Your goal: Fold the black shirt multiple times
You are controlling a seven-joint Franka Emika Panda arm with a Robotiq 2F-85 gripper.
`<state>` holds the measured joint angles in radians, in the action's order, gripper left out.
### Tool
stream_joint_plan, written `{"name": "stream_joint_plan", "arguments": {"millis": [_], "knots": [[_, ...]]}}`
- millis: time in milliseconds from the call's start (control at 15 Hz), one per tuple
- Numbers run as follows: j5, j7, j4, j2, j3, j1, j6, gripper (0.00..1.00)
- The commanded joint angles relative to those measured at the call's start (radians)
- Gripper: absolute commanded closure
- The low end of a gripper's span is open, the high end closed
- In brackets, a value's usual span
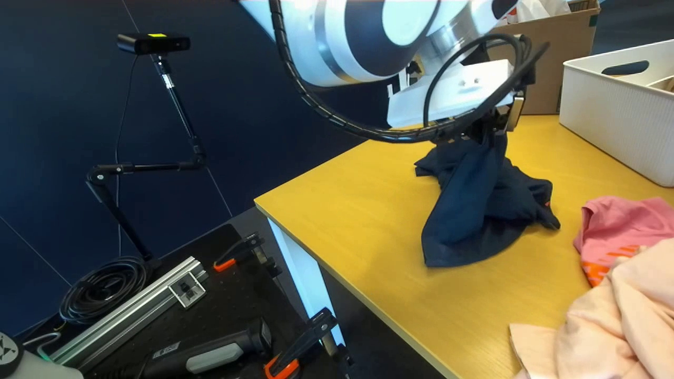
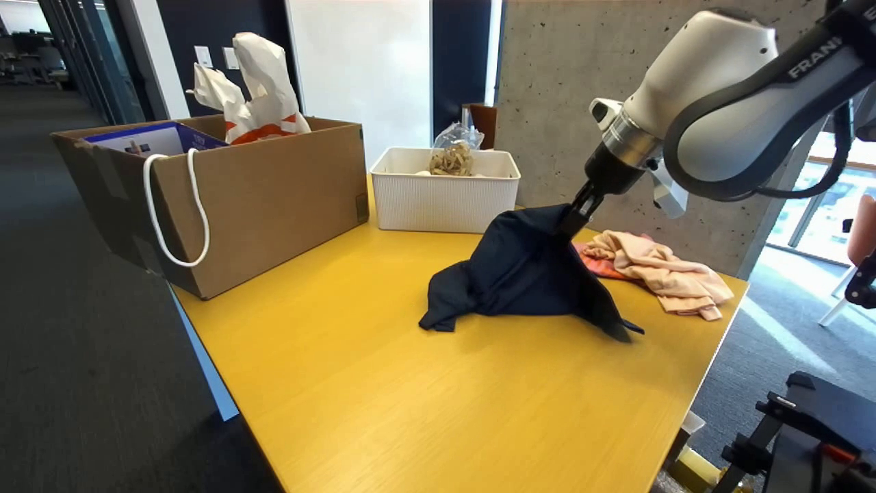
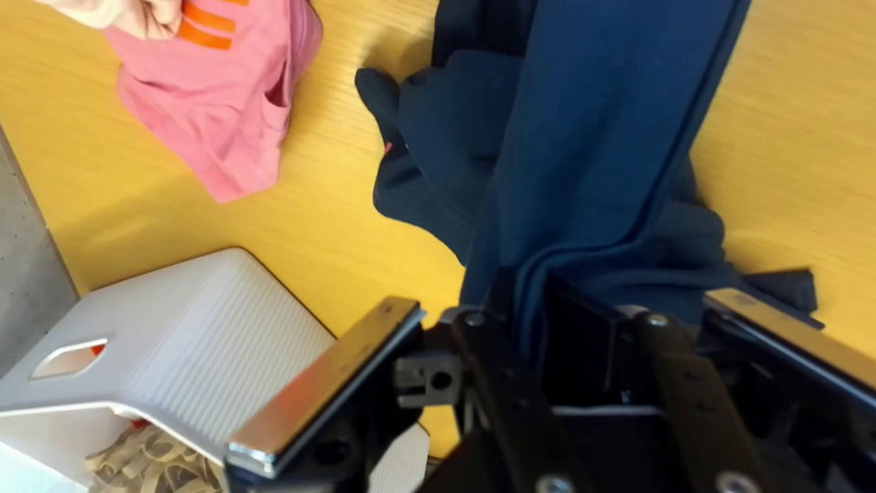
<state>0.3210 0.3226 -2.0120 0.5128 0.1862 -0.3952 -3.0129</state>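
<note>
The black shirt (image 1: 463,216) is a crumpled dark navy heap on the yellow table, pulled up into a peak. In an exterior view the shirt (image 2: 520,267) drapes from the fingertips like a tent, its lower edges resting on the table. My gripper (image 2: 572,223) is above the shirt, pointing down and tilted. In the wrist view a fold of the shirt (image 3: 595,137) runs between the two fingers, and the gripper (image 3: 537,308) is shut on it. The fingertips (image 1: 489,134) are partly hidden by cables and cloth in an exterior view. Collar and sleeves cannot be told apart.
A pink cloth (image 3: 219,116) and a pale peach cloth (image 2: 664,270) lie beside the shirt near a table edge. A white ribbed bin (image 2: 445,202) and a large cardboard box (image 2: 280,205) stand on the table (image 2: 410,397). Clamps (image 1: 305,342) sit by the robot base.
</note>
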Motion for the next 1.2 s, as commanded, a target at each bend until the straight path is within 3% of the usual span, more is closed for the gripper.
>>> {"name": "stream_joint_plan", "arguments": {"millis": [0, 400, 533, 600, 667, 800, 1133], "knots": [[-0.089, 0.089, 0.195, 0.18, -0.013, 0.017, 0.08, 0.97], [-0.163, 0.161, 0.433, 0.406, -0.004, 0.013, 0.198, 0.97], [-0.167, 0.146, 0.396, 0.387, -0.006, 0.025, 0.193, 0.96], [-0.163, 0.128, 0.337, 0.349, -0.016, 0.035, 0.16, 0.63], [-0.163, 0.103, 0.265, 0.3, -0.025, 0.045, 0.121, 0.61], [-0.173, 0.043, 0.136, 0.196, -0.036, 0.063, 0.08, 0.47], [-0.271, -0.038, -0.095, -0.04, 0.028, 0.044, 0.041, 0.11]]}}
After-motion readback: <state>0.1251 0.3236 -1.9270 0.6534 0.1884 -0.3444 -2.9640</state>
